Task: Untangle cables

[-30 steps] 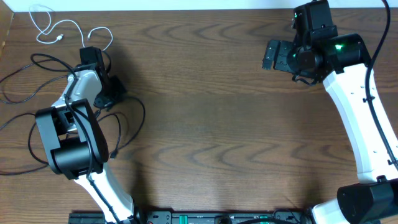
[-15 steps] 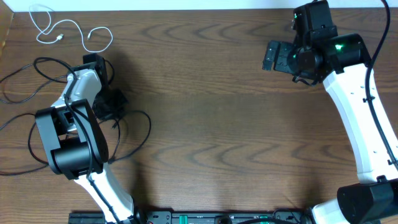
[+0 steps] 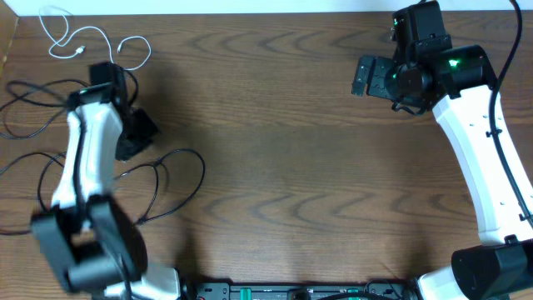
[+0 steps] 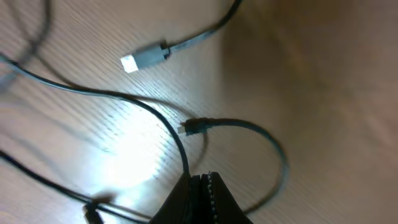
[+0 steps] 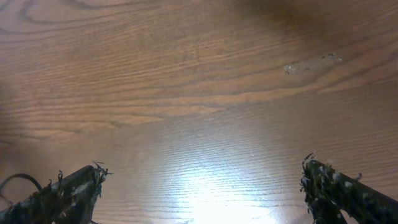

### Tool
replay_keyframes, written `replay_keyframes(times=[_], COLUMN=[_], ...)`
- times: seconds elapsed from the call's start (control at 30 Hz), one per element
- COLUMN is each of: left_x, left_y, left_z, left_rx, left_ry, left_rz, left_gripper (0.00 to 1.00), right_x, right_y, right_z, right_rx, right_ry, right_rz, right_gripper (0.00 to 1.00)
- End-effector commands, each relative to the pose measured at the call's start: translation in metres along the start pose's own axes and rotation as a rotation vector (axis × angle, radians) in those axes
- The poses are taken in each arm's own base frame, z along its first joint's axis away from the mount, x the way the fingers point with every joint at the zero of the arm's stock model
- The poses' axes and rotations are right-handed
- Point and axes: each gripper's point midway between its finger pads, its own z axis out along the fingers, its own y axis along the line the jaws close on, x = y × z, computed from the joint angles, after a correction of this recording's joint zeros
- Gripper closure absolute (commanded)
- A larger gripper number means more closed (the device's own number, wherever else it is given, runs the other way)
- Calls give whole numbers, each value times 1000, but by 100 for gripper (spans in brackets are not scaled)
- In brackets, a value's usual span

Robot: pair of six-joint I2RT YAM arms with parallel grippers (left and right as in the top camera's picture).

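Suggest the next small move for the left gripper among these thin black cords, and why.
Probably draw the left gripper, shut on one thin black cord, slightly toward the bare middle of the brown wooden table: the black cords' loops overlap at the left side, and the short white cord lies apart.

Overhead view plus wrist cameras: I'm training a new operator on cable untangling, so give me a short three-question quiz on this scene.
1. True or false: the right gripper is shut on a cable.
2. In the overhead view, where does the white cable lie? A) far left corner of the table B) table centre C) under the right arm
3. Fill in: the left gripper is shut on a ____ cable.
Key: 1 false, its jaws stand open over the table. 2 A. 3 black: the black cable runs into its shut fingertips.
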Motion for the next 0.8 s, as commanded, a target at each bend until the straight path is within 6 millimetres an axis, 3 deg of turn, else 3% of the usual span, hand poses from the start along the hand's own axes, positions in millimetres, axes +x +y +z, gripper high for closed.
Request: replay_keyframes(times=[0.0,0.03,0.13,0.2,0.4,0.47,0.53,0.6,0.77], left_x=[-6,-7,-10,-11,1,8,17,23,38], left_y=[3,3,2,2,0,-14,-35,-44,-39], left_z=[-31,-39,-54,-58,-59,-65,-80,-96,-146], left_rx=[24,36,60,66,86,172,312,384,453], left_ry=[-91,-116,-167,-179,-134,-110,-108,-130,-249], left_rz=[-17,-18,-22,-22,-16,43,171,219,237], left_gripper=[90,76,56,35,34,34,34,34,34], right_x=[0,0,1,2,12,17,21,23,35], right_y=[2,2,2,2,9,9,7,6,0], right_z=[0,0,0,0,0,0,-1,-1,-7], right_rx=[-1,0,-1,-1,-48,-53,-46,-40,-19], right_ry=[3,3,8,11,59,81,96,107,149], right_rz=[-19,-19,-18,-18,-18,-17,-17,-17,-16], right_gripper=[1,1,1,1,1,1,1,1,1])
